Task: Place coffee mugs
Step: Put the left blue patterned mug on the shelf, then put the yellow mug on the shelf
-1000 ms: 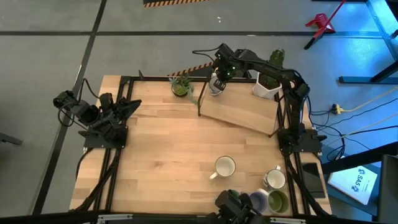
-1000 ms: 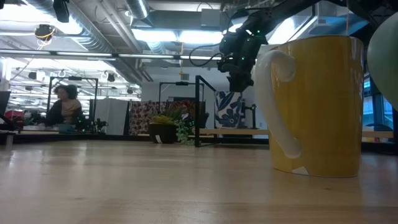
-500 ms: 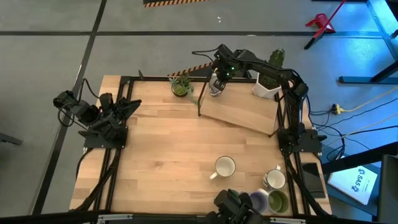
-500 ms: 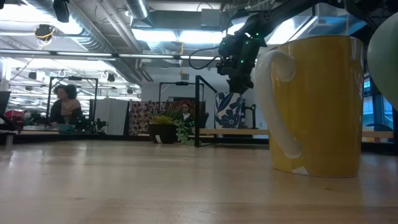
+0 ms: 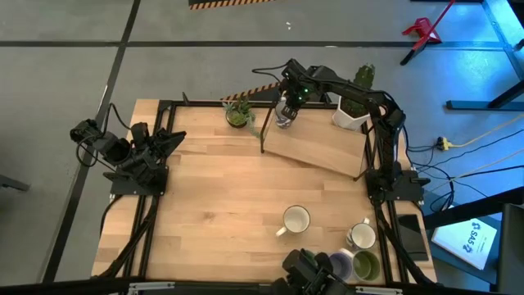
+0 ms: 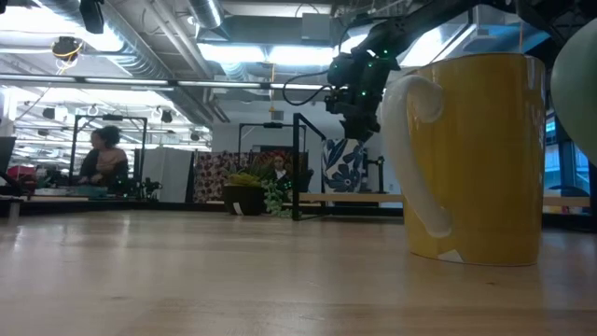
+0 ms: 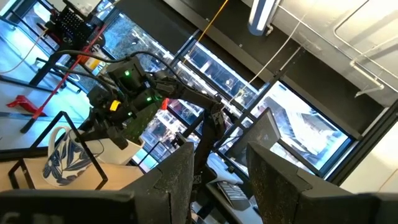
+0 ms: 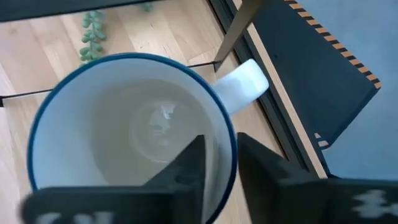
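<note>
My right gripper [image 5: 284,105] reaches to the far side and is opening around a white mug with a blue leaf pattern [image 6: 342,165]. It lets go of the mug on the left end of the raised wooden shelf [image 5: 321,146]. Near the table's near right corner stand a yellow mug [image 5: 295,219], a white mug [image 5: 361,236], a lavender mug [image 5: 341,263] and a green mug [image 5: 367,265]. The yellow mug fills the right part of the low view [image 6: 476,159]. My left gripper [image 7: 217,163] waits open, folded back at the table's left side [image 5: 166,141]. My right gripper is opening around the patterned mug's blue rim [image 8: 225,134], beside the white handle [image 8: 244,82]. One finger [image 8: 189,163] is inside the mug and one [image 8: 264,169] outside, coming from above and pointing down. The mug stays upright below the fingers.
A white hexagonal cactus pot [image 5: 350,112] stands on the shelf's right end. A small green plant [image 5: 238,115] sits on the table left of the shelf. The shelf's black frame post [image 5: 264,135] rises close to the patterned mug. Bare wood lies across the table's middle [image 5: 221,188].
</note>
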### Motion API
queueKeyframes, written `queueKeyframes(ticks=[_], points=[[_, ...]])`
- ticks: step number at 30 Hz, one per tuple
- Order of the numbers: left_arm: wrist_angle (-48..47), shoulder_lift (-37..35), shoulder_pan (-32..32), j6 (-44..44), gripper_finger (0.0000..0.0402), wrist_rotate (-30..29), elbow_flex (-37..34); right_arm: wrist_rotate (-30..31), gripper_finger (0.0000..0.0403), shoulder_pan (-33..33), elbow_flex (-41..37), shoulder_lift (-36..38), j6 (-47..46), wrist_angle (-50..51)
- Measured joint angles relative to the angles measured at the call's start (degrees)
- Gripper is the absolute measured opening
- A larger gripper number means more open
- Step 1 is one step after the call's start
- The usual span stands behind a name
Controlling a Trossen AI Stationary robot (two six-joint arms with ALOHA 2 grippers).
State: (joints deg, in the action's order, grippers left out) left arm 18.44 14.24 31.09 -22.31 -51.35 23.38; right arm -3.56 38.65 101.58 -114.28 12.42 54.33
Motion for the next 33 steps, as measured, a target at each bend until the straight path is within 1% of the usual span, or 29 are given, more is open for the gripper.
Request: queueKeyframes(ticks=[4, 7, 11, 13, 17, 20, 22, 25, 27, 31, 33], points=[[0.0, 0.0, 0.0, 0.0, 0.0142, 0.0, 0.0, 1.2, 0.0136, 0.0, 0.0, 0.0, -0.1, -0.1], [0.0, 0.0, 0.0, 0.4, 0.0142, 0.0, 0.0, 1.2, 0.0152, 0.1, 0.1, 0.0, -0.1, -0.1], [0.0, 0.0, 0.0, 0.4, 0.0142, 0.0, 0.0, 0.2, 0.0156, 0.4, 2.3, 1.1, 0.0, 0.5], [0.0, 0.0, 0.0, 0.4, 0.0142, 0.0, 0.0, 0.1, 0.0156, 0.5, 4.3, 1.6, 0.6, 2.5], [0.0, 0.0, 0.0, 0.4, 0.0142, 0.0, 0.0, 0.3, 0.0156, 0.4, 9.1, 1.6, 2.1, 9.0], [0.0, 0.0, 0.0, 0.4, 0.0142, 0.0, 0.0, -2.1, 0.0156, -0.7, 12.9, 1.6, 3.7, 17.4], [0.0, 0.0, 0.0, 0.4, 0.0142, 0.0, 0.0, -2.0, 0.0156, -2.9, 15.0, 1.7, 4.7, 24.8], [0.0, 0.0, 0.0, 0.4, 0.0142, 0.0, 0.0, 2.2, 0.0156, -8.4, 15.5, 3.5, 5.9, 34.8], [0.0, 0.0, 0.0, 0.4, 0.0142, 0.0, 0.0, 4.5, 0.0156, -12.8, 13.8, 6.0, 5.6, 35.6], [0.1, 0.0, 0.0, 0.4, 0.0142, 0.7, 0.0, 4.7, 0.0156, -23.1, 8.0, 13.4, 4.2, 33.3], [0.0, 0.0, 0.0, 0.4, 0.0142, 1.5, 0.0, 6.2, 0.0156, -28.9, 4.3, 16.3, 4.2, 34.1]])
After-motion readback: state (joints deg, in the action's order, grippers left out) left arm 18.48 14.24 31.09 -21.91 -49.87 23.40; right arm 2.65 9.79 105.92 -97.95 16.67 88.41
